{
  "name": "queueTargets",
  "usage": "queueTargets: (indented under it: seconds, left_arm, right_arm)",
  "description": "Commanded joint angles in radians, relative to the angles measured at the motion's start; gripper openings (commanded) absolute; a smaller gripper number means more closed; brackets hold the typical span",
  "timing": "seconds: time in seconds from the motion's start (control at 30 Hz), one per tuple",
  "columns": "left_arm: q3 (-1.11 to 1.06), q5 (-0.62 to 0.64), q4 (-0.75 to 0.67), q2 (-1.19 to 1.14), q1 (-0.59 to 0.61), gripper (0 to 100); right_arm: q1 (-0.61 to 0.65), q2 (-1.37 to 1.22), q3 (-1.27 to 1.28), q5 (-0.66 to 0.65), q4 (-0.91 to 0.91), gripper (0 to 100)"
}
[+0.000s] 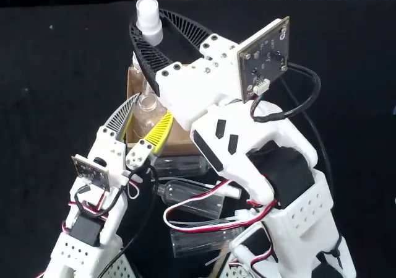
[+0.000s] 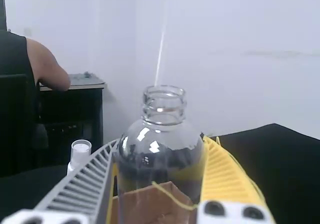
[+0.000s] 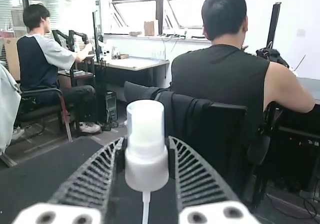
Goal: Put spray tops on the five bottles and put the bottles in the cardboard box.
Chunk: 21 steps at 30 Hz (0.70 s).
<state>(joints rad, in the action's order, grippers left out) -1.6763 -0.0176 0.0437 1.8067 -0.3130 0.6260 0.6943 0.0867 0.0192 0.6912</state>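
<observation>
High view: the left tool, with one grey and one yellow finger, pinches a clear bottle upright by its body over the near edge of the cardboard box on the black surface. The right tool is higher and farther back. Its black ribbed fingers are pressed against a white spray top.

Three more clear bottles lie on their sides on the surface near the arms' bases, in front of the box.

In the left wrist view the bottle sits between the left tool's fingers. Its neck is open and bare, and a brown cardboard flap is in front of its base. A thin tube slants down to the rim; whether it enters the neck cannot be told.

In the right wrist view the spray top stands upright in the right tool, its tube hanging below.
</observation>
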Motion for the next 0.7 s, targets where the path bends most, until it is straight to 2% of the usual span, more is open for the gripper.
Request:
queueTargets:
  seconds: [0.0,0.07,0.2,0.47,0.67]
  left_arm:
    - [-0.021,0.009,-0.052,0.020,-0.015,3]
    - [-0.022,0.003,-0.100,0.018,-0.004,3]
    - [-0.022,0.006,-0.104,0.018,0.004,3]
    - [-0.022,0.009,-0.100,0.018,0.001,3]
    - [-0.022,0.009,-0.098,0.018,0.002,3]
  right_arm:
    - [0.015,0.019,-0.002,-0.006,-0.009,1.1]
    - [0.017,0.027,0.001,-0.005,0.015,1.1]
    - [0.017,0.036,-0.010,-0.003,0.083,1.1]
    - [0.023,0.071,0.074,-0.003,0.095,1.1]
    - [0.121,0.151,0.143,-0.009,0.098,1.1]
